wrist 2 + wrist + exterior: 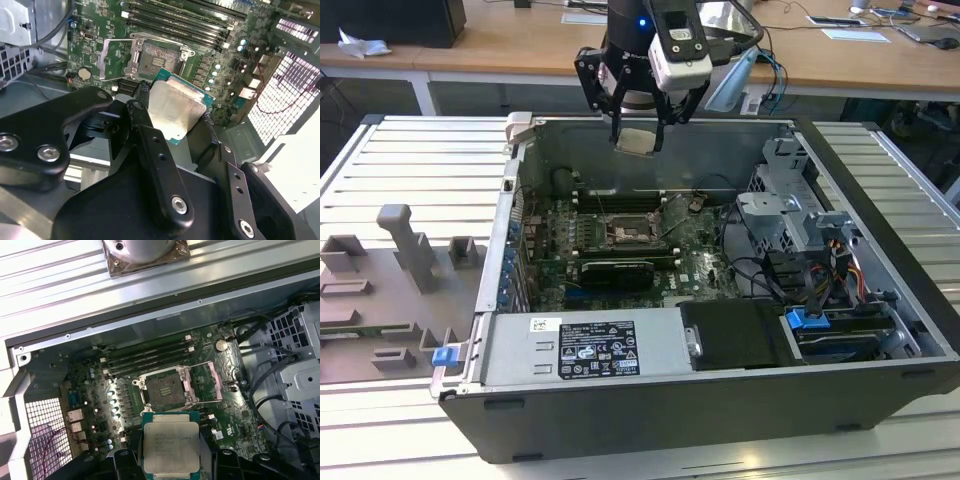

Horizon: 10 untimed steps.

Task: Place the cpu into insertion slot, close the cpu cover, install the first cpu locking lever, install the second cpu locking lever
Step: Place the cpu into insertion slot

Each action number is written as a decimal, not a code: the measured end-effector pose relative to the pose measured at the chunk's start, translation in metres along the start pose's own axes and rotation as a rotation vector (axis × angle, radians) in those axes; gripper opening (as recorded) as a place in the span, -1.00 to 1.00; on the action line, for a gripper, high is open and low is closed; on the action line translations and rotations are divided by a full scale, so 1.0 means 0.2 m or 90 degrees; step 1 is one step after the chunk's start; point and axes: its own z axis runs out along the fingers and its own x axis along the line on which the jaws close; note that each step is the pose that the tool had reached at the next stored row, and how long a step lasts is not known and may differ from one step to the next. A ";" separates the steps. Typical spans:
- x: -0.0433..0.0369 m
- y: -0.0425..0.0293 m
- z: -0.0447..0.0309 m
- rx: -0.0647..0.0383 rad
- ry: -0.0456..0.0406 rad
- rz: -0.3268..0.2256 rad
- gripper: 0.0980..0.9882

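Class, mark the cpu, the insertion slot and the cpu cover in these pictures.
cpu (171, 447): first wrist view, middle of its metal face.
insertion slot (162, 389): first wrist view, its dark centre.
cpu cover (213, 381): first wrist view, outer bar of its frame.

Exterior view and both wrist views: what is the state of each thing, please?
gripper: shut on the cpu.
cpu: held in the air, not in the insertion slot.
insertion slot: empty, uncovered.
cpu cover: swung open.
computer case: side open.
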 end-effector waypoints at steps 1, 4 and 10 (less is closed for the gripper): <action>0.000 0.000 0.000 0.000 -0.0004 0.004 0.00; 0.000 0.000 0.000 0.000 -0.0018 0.020 0.00; 0.000 0.000 0.001 -0.001 -0.0050 0.055 0.00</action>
